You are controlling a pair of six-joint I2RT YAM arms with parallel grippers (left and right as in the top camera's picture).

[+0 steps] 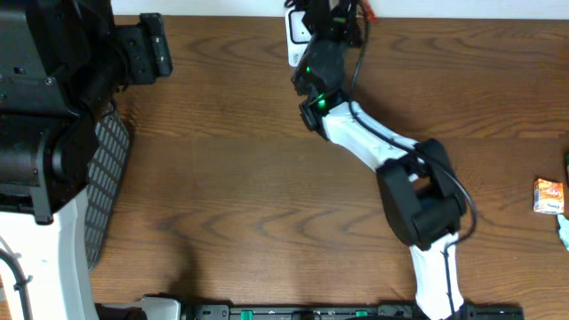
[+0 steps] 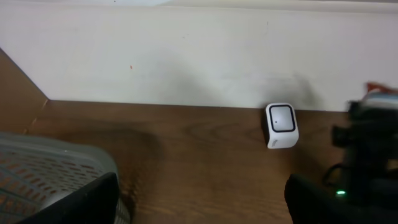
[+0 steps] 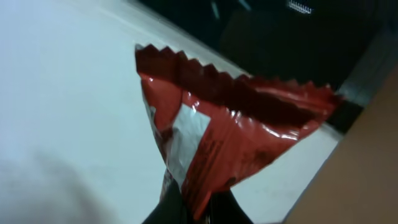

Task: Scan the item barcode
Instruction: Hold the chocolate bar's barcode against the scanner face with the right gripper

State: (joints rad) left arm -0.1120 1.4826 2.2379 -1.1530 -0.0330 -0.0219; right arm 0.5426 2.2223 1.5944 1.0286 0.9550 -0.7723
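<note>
Red packet (image 3: 230,124) clamped in right gripper (image 3: 199,210), held near white scanner (image 2: 281,124) at bench (image 1: 222,178) far edge; left gripper (image 1: 158,44) spread apart beside mesh basket (image 1: 107,178).

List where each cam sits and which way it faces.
Overhead: above the table, looking straight down; left arm and right arm show, the right reaching toward the scanner.
Left wrist: high over the table, facing the far wall and scanner; open left gripper frames the bottom.
Right wrist: looks along the right gripper at the red wrapper it pinches.
Shared: overhead and left wrist both show scanner and basket.
</note>
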